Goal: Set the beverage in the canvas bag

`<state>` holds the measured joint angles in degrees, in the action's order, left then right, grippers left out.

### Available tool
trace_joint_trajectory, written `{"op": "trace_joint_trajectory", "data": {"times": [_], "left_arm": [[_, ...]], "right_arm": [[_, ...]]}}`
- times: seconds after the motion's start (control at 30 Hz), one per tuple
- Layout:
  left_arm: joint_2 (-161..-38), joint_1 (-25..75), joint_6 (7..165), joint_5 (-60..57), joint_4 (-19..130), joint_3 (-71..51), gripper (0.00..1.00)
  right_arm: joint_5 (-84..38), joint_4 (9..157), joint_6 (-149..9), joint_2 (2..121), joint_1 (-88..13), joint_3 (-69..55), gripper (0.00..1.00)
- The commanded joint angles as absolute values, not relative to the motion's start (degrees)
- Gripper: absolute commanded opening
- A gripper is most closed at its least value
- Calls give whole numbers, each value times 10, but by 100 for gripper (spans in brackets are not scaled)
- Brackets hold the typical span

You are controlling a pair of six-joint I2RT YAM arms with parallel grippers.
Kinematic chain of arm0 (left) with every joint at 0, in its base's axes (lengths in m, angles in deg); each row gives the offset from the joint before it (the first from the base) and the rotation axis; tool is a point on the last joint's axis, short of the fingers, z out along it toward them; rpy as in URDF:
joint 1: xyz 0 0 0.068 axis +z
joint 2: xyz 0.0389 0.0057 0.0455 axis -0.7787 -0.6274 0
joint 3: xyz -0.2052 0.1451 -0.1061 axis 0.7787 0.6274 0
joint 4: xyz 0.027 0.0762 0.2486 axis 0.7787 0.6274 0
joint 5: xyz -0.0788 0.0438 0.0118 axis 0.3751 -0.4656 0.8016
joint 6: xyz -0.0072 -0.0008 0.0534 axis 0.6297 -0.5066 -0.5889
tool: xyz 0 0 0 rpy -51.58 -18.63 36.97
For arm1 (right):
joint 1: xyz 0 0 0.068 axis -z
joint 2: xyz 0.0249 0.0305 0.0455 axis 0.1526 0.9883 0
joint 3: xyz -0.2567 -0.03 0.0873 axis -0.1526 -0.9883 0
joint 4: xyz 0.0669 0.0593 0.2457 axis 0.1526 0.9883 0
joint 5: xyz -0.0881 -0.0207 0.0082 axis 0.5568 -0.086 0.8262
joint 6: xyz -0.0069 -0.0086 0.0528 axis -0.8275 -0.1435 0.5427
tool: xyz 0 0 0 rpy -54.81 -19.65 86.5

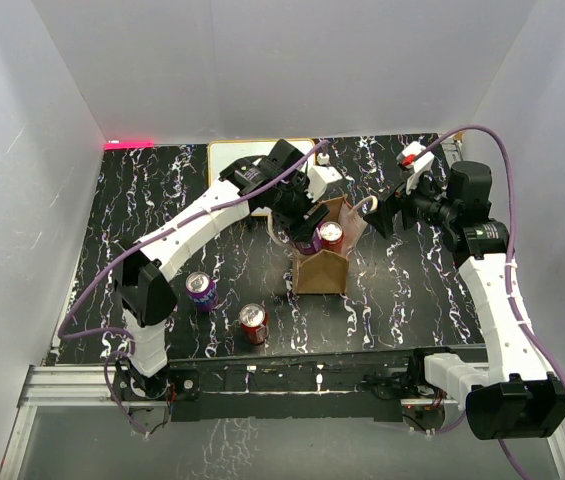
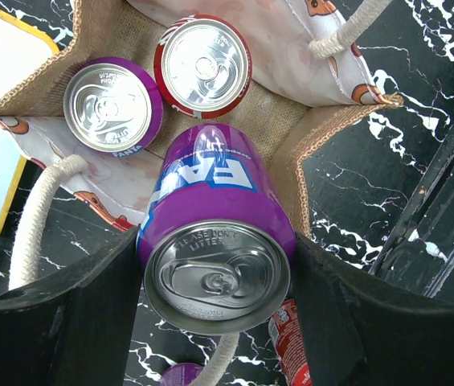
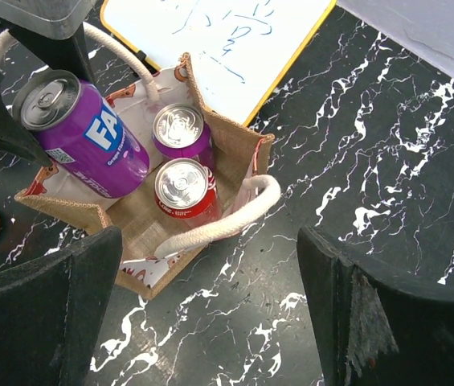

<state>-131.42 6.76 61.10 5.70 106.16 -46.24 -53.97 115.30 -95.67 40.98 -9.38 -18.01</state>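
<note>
Purple and upright, a loose soda can (image 1: 200, 290) stands on the black marbled table (image 1: 402, 290) at the left, with a loose red can (image 1: 253, 322) near it to the right. Behind them lies the whiteboard (image 1: 247, 152).

Centre stage now: the left gripper (image 2: 214, 297) pinches the beverage can (image 2: 210, 209), one black finger (image 2: 74, 314) pressed on each side of its body just under the lid. The can is tilted. Its long axis slants, silver pull-tab end up toward the wrist, base angled down into the mouth of the canvas bag (image 1: 320, 272). From the right wrist view, that base sits at the bag's rim, on the side away from that camera.

Inside the bag, two cans stand upright side by side, a bagged purple can (image 2: 112, 106) and a bagged red can (image 2: 203, 64).

Over on the right, the right gripper (image 1: 384, 215) hovers just beside the bag, near one cream handle (image 3: 218, 221), its fingers (image 3: 42, 305) spread wide and gripping nothing.
</note>
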Motion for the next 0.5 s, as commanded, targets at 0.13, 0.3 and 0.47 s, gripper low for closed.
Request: {"op": "trace_joint_trajectory", "data": {"times": [0.13, 0.3, 0.47], "left_arm": [[-1345, 63, 604, 43, 1122, -546, 0], [-1341, 61, 605, 43, 1095, -524, 0], [-1338, 61, 615, 39, 1052, -499, 0]], "right_arm": [[-547, 1123, -952, 400, -90, -181, 94], [-546, 1121, -952, 399, -90, -185, 94], [-545, 1121, -952, 397, -90, -185, 94]]}}
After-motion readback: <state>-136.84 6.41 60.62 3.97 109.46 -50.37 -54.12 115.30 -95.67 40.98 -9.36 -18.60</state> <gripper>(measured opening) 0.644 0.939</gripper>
